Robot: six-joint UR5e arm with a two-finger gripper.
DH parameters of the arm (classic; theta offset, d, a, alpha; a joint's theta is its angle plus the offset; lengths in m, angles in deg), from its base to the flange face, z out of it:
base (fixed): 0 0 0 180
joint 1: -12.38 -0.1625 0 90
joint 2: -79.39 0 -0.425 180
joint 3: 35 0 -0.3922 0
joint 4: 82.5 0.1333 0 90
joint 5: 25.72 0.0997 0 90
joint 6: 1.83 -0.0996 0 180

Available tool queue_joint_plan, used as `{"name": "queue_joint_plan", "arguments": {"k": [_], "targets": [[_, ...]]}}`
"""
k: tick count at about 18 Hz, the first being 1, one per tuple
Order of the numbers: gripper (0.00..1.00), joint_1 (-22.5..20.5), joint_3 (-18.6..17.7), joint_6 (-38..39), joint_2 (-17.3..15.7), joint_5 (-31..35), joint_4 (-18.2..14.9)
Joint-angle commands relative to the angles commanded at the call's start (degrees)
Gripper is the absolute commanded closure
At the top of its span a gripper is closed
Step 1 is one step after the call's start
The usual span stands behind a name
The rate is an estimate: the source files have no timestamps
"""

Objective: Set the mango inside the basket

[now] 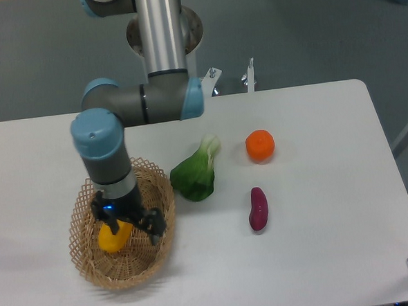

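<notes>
The mango (pixel 111 239), yellow shading to orange, lies inside the light tan wicker basket (pixel 130 277) at the front left of the table. My gripper (pixel 128 222) hangs at a slight tilt down into the basket, just above and slightly right of the mango. Its fingers are spread wide and it is open. One black finger (pixel 157 229) reaches toward the basket's right wall. The gripper body hides the upper end of the mango.
A green leafy vegetable (pixel 195 173) lies just right of the basket. A round orange fruit (pixel 259 145) and a dark purple tuber (pixel 258 208) sit further right. The arm's base stands at the table's back edge.
</notes>
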Motion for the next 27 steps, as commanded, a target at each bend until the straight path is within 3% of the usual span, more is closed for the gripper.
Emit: {"name": "queue_joint_plan", "arguments": {"k": [9, 11, 16, 20, 27], "targets": [[0.00, -14.7, 1.7, -20.2, -6.9, -1.6, -11.3], [0.00, -18.1, 1.8, -26.4, -9.3, -3.2, -14.5], [0.00, -24.3, 3.8, -37.1, -11.3, -4.1, -23.1], [0.00, -26.1, 6.1, -38.3, -11.3, -6.3, -26.0], [0.00, -26.2, 6.5, -38.3, -11.3, -6.7, -26.1]]}}
